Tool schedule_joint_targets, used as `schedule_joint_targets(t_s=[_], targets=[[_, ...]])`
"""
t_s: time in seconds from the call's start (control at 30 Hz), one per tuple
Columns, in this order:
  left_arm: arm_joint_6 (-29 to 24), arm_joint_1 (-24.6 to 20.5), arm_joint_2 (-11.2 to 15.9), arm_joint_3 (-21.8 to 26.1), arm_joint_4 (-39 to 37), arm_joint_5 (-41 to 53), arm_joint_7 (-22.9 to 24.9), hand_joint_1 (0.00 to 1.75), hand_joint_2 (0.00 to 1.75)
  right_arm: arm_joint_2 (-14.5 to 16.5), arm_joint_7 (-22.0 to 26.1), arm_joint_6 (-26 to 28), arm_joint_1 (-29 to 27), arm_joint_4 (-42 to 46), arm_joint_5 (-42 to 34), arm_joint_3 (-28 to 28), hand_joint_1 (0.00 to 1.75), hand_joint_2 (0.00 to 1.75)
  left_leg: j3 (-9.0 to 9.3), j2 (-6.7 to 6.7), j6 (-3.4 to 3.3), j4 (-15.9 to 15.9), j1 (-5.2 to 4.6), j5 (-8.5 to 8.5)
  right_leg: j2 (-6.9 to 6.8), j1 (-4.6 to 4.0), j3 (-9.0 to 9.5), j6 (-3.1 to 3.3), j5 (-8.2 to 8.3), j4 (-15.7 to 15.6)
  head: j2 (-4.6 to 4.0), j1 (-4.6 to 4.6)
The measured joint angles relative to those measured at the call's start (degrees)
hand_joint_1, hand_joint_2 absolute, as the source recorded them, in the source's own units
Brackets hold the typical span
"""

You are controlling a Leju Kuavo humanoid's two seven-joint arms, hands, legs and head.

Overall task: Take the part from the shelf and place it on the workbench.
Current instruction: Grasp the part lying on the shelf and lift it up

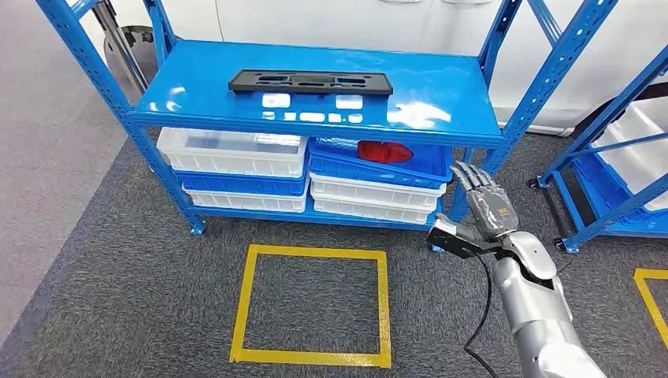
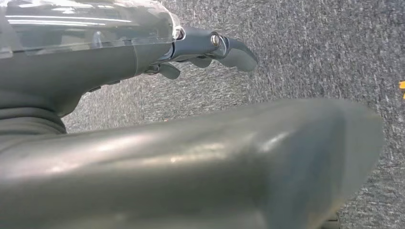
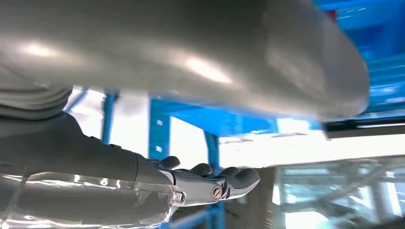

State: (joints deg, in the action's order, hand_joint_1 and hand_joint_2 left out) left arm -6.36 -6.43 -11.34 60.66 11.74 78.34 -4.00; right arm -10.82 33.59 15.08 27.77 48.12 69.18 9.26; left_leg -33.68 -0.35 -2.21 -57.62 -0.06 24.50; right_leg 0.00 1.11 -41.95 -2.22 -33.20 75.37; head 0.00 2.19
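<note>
Both hands empty, right hand fingers extended

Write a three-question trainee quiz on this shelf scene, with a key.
1. True or false: the black part lies on the top shelf.
2. Multiple choice: the red object sits in (A) a white bin, (B) the blue bin, (C) the yellow floor square.
3. Fill in: the right hand is raised in front of the rack with its fingers ____.

Key:
1. True; it lies flat near the shelf's back edge.
2. B; the blue bin tops the right-hand stack under the top shelf.
3. Apart; it holds nothing, away from the part.
</note>
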Motion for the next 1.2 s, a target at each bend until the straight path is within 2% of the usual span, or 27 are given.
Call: schedule_joint_targets(t_s=[0.07, 0.1, 0.17, 0.2, 0.23, 0.3, 0.4, 0.47, 0.53, 0.57, 0.6, 0.63, 0.67, 0.7, 0.73, 0.77, 0.9, 0.93, 0.97, 1.03, 1.07, 1.1, 1.13, 1.17, 1.2], targets=[[0.0, -0.01, 0.0, 0.02, 0.0, 0.0, 0.0, 0.0, 0.0, -0.12, -0.22, -0.04, -0.68, 1.48, -0.15, -1.27, 0.0, 1.75, 0.02, -0.05, -0.03, -0.12, -0.05, 0.07, 0.0, 0.0, 0.59, 0.1, 1.5, -1.53, 0.0, 0.0], [0.0, -0.03, 0.0, 0.03, 0.0, 0.0, 0.0, 0.0, 0.0, -0.27, -0.42, -0.07, -1.27, 3.05, -0.27, -2.6, 0.0, 1.75, 0.04, -0.09, -0.02, -0.26, -0.11, 0.16, 0.0, -0.02, 1.63, 0.26, 3.29, -3.98, 0.0, 0.0], [0.0, -0.07, -0.01, 0.03, 0.0, 0.0, 0.0, 0.0, 0.0, -0.6, -0.83, -0.09, -1.92, 5.7, -0.37, -4.85, 0.0, 1.75, 0.06, -0.14, 0.11, -0.58, -0.21, 0.41, -0.01, -0.12, 4.76, 0.72, 6.96, -10.86, 0.0, 0.0], [-0.01, -0.09, -0.03, 0.03, -0.02, 0.01, 0.0, 0.0, 0.0, -0.79, -1.06, -0.09, -2.11, 6.92, -0.36, -5.99, 0.0, 1.75, -0.01, -0.13, 0.26, -0.77, -0.34, 0.58, -0.03, -0.29, 6.08, 1.0, 7.84, -13.72, 0.0, 0.0], [-0.01, -0.12, -0.03, 0.03, -0.05, 0.03, 0.0, 0.0, 0.0, -0.95, -1.34, -0.09, -2.35, 8.08, -0.31, -7.12, 0.0, 1.75, -0.1, -0.13, 0.43, -0.9, -0.41, 0.7, -0.04, -0.46, 6.76, 1.22, 8.1, -15.27, -0.01, 0.0], [-0.02, -0.15, -0.02, 0.03, -0.13, 0.15, 0.0, 0.0, 0.0, -1.31, -2.05, -0.09, -3.2, 11.0, 0.07, -10.05, 0.0, 1.75, -0.25, -0.08, 0.91, -1.01, -0.44, 0.88, -0.03, -0.83, 7.19, 1.63, 7.85, -16.4, -0.01, 0.0], [-0.05, -0.25, -0.01, 0.03, -0.17, 0.33, 0.0, 0.0, 0.0, -1.8, -3.26, -0.09, -4.54, 15.64, 0.95, -15.02, 0.0, 1.75, -0.41, -0.02, 1.85, -1.83, -0.32, 1.66, -0.01, -0.49, 7.57, 2.41, 8.08, -17.04, -0.01, 0.0], [-0.12, -0.34, 0.01, 0.02, -0.17, 0.38, -0.02, 0.0, 0.0, -2.03, -4.09, -0.08, -5.15, 18.5, 1.51, -18.41, 0.0, 1.75, -2.51, 0.01, 2.55, -6.58, -0.08, 4.3, -0.09, -0.2, 8.04, 2.87, 8.08, -17.39, -0.01, 0.0], [-0.15, -0.35, 0.05, 0.01, -0.17, 0.45, -0.01, 0.0, 0.0, -2.23, -4.9, -0.08, -5.91, 21.01, 2.14, -21.55, 0.0, 1.75, -6.33, 0.03, 3.16, -14.16, 0.33, 7.43, -0.12, -0.17, 8.24, 3.1, 7.86, -17.37, 0.0, 0.0], [-0.15, -0.33, 0.08, 0.01, -0.17, 0.51, -0.01, 0.0, 0.0, -2.34, -5.33, -0.09, -6.41, 22.23, 2.44, -23.09, 0.0, 1.75, -7.76, 0.03, 3.41, -16.68, 0.56, 7.94, -0.11, -0.16, 8.36, 3.09, 7.74, -17.35, -0.01, 0.0], [-0.16, -0.31, 0.11, 0.01, -0.17, 0.59, -0.01, 0.0, 0.0, -2.47, -5.73, -0.08, -6.9, 23.46, 2.73, -24.66, 0.0, 1.75, -8.14, 0.04, 3.6, -17.03, 0.76, 7.27, -0.07, -0.11, 8.53, 3.0, 7.54, -17.33, -0.01, 0.0], [-0.16, -0.32, 0.15, 0.01, -0.17, 0.69, -0.02, 0.0, 0.0, -2.63, -6.16, -0.08, -7.35, 24.67, 3.03, -26.21, 0.0, 1.75, -7.41, 0.05, 3.73, -15.16, 0.95, 5.59, -0.01, -0.02, 8.81, 2.83, 7.31, -17.31, -0.01, 0.0], [-0.17, -0.35, 0.21, -0.01, -0.17, 0.77, -0.04, 0.0, 0.0, -2.83, -6.58, -0.08, -7.72, 25.95, 3.32, -27.84, 0.0, 1.75, -5.59, 0.09, 3.8, -11.24, 1.11, 3.24, 0.04, 0.1, 9.2, 2.58, 6.96, -17.28, -0.01, 0.0], [-0.19, -0.4, 0.26, -0.02, -0.19, 0.85, -0.08, 0.0, 0.0, -3.05, -7.02, -0.07, -7.96, 27.19, 3.6, -29.47, 0.0, 1.75, -3.58, 0.15, 3.8, -7.15, 1.14, 1.58, 0.09, 0.11, 9.57, 2.26, 6.58, -17.25, -0.01, 0.0], [-0.21, -0.49, 0.3, -0.04, -0.2, 0.9, -0.16, 0.0, 0.0, -3.26, -7.46, -0.05, -8.06, 28.24, 3.89, -30.93, 0.0, 1.75, -1.86, 0.16, 3.58, -3.77, 1.07, 0.62, 0.14, 0.1, 9.85, 1.9, 6.25, -17.2, -0.01, 0.0], [-0.28, -0.59, 0.33, -0.06, -0.21, 0.92, -0.27, 0.0, 0.0, -3.45, -7.9, -0.01, -8.01, 29.17, 4.19, -32.44, 0.0, 1.75, -0.75, 0.17, 3.27, -1.59, 0.95, 0.36, 0.16, 0.04, 10.04, 1.53, 6.01, -17.26, -0.01, 0.0], [-0.8, -0.81, 0.41, -0.06, -0.22, 0.91, -0.74, 0.0, 0.0, -3.93, -9.51, 0.37, -6.94, 31.06, 4.57, -38.17, 0.0, 1.75, 0.48, 0.01, 1.49, -0.24, 0.87, 1.19, 0.11, 0.13, 10.11, 0.15, 5.94, -16.11, 0.0, 0.0], [-0.93, -0.86, 0.43, -0.05, -0.22, 0.82, -0.84, 0.0, 0.0, -3.97, -9.74, 0.44, -6.35, 31.16, 4.19, -39.29, 0.0, 1.75, 0.99, -0.02, 1.09, -0.11, 0.85, 1.36, 0.07, 0.19, 9.25, 0.01, 5.27, -14.4, -0.01, 0.0], [-1.0, -0.89, 0.44, -0.05, -0.22, 0.7, -0.92, 0.0, 0.0, -4.01, -9.86, 0.46, -5.66, 31.15, 3.59, -40.21, 0.0, 1.75, 1.44, -0.02, 0.77, -0.01, 0.81, 1.57, 0.04, 0.21, 7.59, -0.07, 4.19, -11.52, 0.0, 0.0], [-1.05, -0.85, 0.44, -0.05, -0.22, 0.44, -1.0, 0.0, 0.0, -4.1, -9.82, 0.46, -4.5, 30.98, 2.2, -41.66, 0.0, 1.75, 2.13, -0.06, 0.33, -0.01, 0.57, 2.22, 0.03, 0.1, 2.68, -0.05, 1.69, -4.13, -0.01, 0.0], [-1.05, -0.74, 0.44, -0.04, -0.22, 0.37, -1.0, 0.0, 0.0, -4.19, -9.73, 0.46, -4.22, 30.86, 1.68, -42.2, 0.0, 1.75, 2.55, -0.12, 0.23, -0.01, 0.44, 2.61, 0.03, 0.06, 0.48, 0.03, 1.02, -1.46, -0.01, 0.0], [-1.05, -0.6, 0.44, -0.02, -0.22, 0.32, -1.0, 0.0, 0.0, -4.27, -9.63, 0.47, -4.06, 30.74, 1.33, -42.67, 0.0, 1.75, 3.1, -0.22, 0.2, -0.01, 0.3, 3.08, 0.03, 0.01, -0.91, 0.24, 1.24, -0.58, -0.01, 0.0], [-1.05, -0.48, 0.44, -0.01, -0.22, 0.29, -1.0, 0.0, 0.0, -4.36, -9.57, 0.48, -3.92, 30.64, 1.09, -43.08, 0.0, 1.75, 3.82, -0.32, 0.2, -0.01, 0.15, 3.63, 0.03, -0.1, -1.27, 0.57, 2.47, -1.78, -0.01, 0.0], [-1.05, -0.41, 0.43, 0.01, -0.22, 0.26, -1.0, 0.0, 0.0, -4.43, -9.54, 0.48, -3.74, 30.57, 0.94, -43.38, 0.0, 1.75, 4.65, -0.41, 0.23, 0.0, 0.0, 4.24, 0.03, -0.27, -0.71, 1.03, 4.64, -4.81, -0.01, 0.0], [-1.05, -0.32, 0.39, 0.01, -0.25, 0.22, -1.0, 0.0, 0.0, -4.52, -9.53, 0.48, -3.5, 30.49, 0.81, -43.65, 0.0, 1.75, 5.44, -0.46, 0.27, 0.04, -0.11, 4.91, 0.01, -0.55, 0.3, 1.65, 7.8, -8.89, -0.01, -0.01]])
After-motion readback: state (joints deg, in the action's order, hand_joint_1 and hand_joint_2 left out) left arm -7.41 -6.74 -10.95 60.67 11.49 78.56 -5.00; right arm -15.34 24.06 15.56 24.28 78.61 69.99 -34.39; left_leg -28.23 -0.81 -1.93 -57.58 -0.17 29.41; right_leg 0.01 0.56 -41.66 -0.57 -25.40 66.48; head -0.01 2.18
